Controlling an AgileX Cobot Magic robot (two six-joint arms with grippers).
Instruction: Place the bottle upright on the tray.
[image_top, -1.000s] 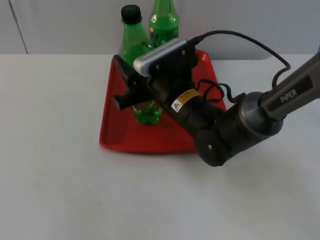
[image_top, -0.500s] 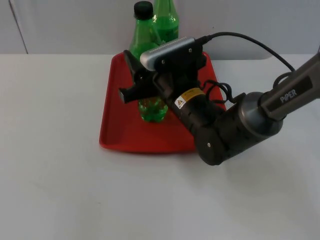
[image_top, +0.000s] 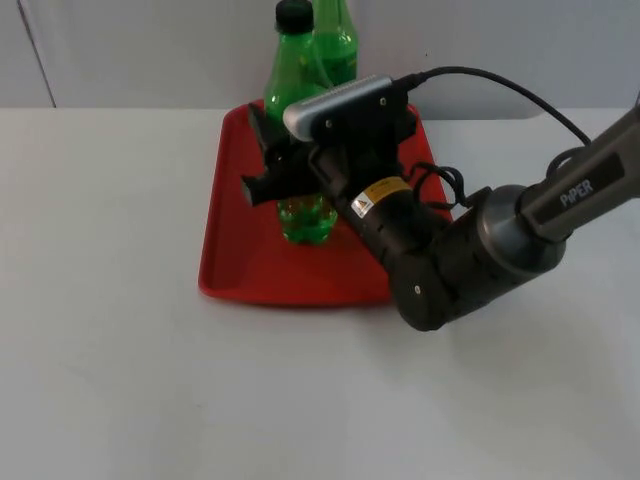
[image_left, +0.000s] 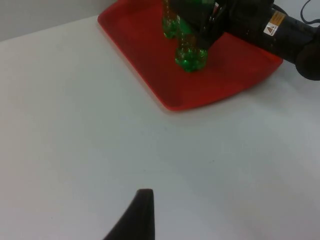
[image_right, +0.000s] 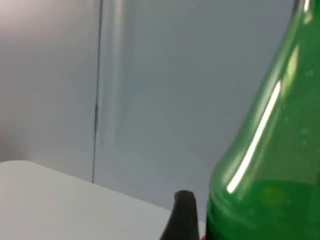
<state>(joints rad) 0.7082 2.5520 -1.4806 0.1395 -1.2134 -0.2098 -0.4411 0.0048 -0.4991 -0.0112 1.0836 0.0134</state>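
Top view: the right claw (image_top: 283, 172) pinches the green bottle (image_top: 307, 218), nearly upright, its base on the red tray (image_top: 228, 265) at the tray's centre; only letting go remains. A second bottle (image_top: 340, 50) stands at 12 o'clock. The left claw (image_left: 141, 207) waits above the surface (image_top: 120, 380); it is open.

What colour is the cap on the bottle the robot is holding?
Black. The cap on the green bottle shows best in the top view.

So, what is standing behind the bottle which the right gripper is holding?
Behind the held bottle a second green bottle stands at the far end of the red tray. The right gripper and held bottle cover its lower part.
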